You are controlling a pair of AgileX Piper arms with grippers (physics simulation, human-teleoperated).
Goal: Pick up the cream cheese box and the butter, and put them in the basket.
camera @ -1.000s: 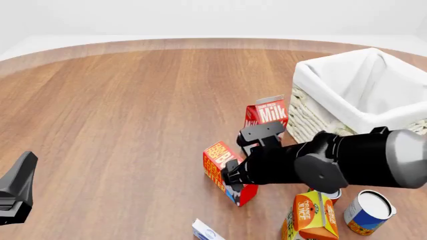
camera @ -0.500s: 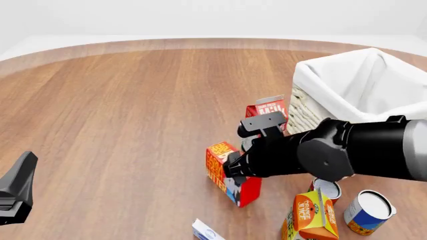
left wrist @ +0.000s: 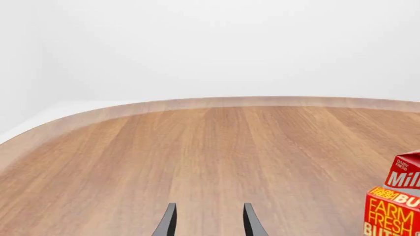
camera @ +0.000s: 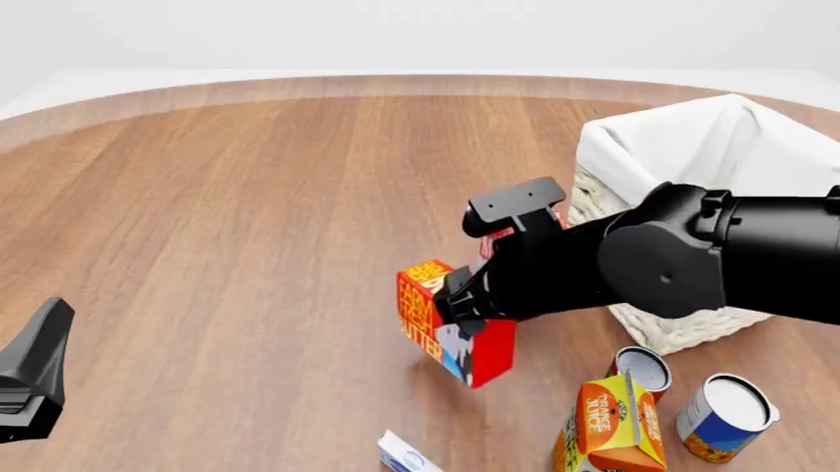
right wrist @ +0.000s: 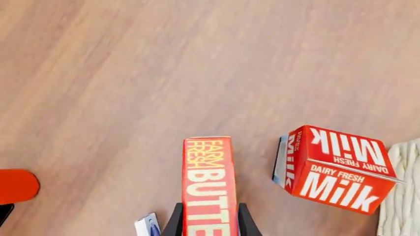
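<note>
My right gripper (camera: 459,298) is shut on the butter (camera: 438,317), a red box with orange-yellow faces, and holds it clear of the wooden table. In the right wrist view the butter (right wrist: 208,184) stands between the two fingers (right wrist: 175,222). The cream cheese box (camera: 405,454) lies at the front edge of the front view, below the butter; its corner also shows in the right wrist view (right wrist: 147,227). The basket (camera: 683,162) stands at the right, behind my right arm. My left gripper (left wrist: 208,225) is open and empty over bare table, far left (camera: 37,379).
A red-and-white milk carton (right wrist: 338,169) stands next to the basket, almost hidden by my right arm in the front view. An orange juice carton (camera: 611,423) and two cans (camera: 725,411) (camera: 639,370) stand at the front right.
My right gripper has lifted the butter off the table and risen a little; the arm now covers the milk carton. The left arm has not moved.
</note>
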